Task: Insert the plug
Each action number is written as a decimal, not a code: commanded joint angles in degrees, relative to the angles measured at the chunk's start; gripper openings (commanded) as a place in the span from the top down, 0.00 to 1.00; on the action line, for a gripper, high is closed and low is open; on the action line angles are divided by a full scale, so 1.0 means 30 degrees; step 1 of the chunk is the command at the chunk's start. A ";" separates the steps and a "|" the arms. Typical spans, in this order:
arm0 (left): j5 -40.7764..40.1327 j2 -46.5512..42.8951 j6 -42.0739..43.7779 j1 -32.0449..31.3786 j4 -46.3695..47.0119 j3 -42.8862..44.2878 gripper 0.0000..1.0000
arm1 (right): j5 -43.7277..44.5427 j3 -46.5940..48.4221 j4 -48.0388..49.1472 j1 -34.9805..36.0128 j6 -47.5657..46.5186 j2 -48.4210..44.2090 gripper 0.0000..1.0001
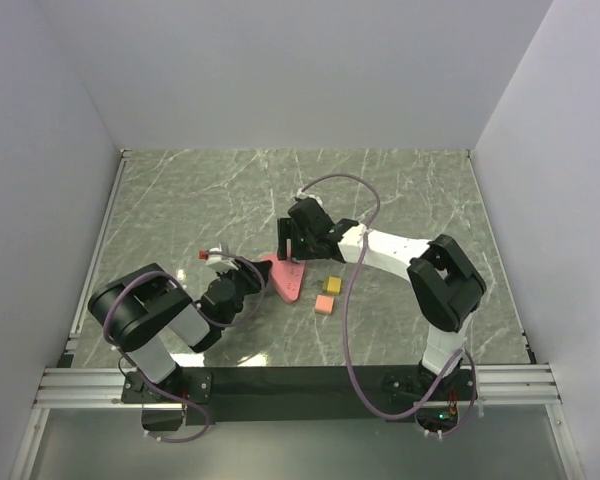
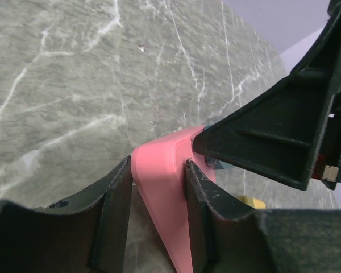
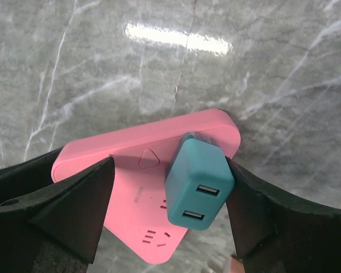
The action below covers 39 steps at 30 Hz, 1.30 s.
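A pink triangular power strip lies on the marble table. My left gripper is shut on its near corner, with both pads pressed against the pink body in the left wrist view. A teal USB plug stands upright on the strip, seated near its far corner. My right gripper hangs over it, open. Its right finger touches the plug's side, and its left finger stands well apart. The left finger also shows in the left wrist view.
A yellow block and a salmon block lie just right of the strip. The yellow block also shows in the left wrist view. Grey walls enclose the table on three sides. The right arm's purple cable loops over the table.
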 commanded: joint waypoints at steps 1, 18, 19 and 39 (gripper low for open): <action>0.1310 -0.0670 0.0800 -0.0388 -0.1081 0.0123 1.00 | 0.0169 -0.0500 0.0775 0.0177 -0.0282 -0.1989 0.18; -0.2033 -0.0467 0.0155 0.0606 -0.4305 0.1733 1.00 | 0.4769 -0.5479 -0.1245 0.0030 0.0479 -0.9405 0.18; -0.1915 -0.0292 0.0155 0.0782 -0.4305 0.1995 1.00 | 0.4799 -0.5975 -0.1304 0.0059 0.0567 -0.9493 0.18; 0.0135 -0.2837 0.2117 0.1897 -0.6212 0.2732 0.00 | 0.4510 -0.9436 -0.1188 -0.0203 0.2385 -1.1369 0.27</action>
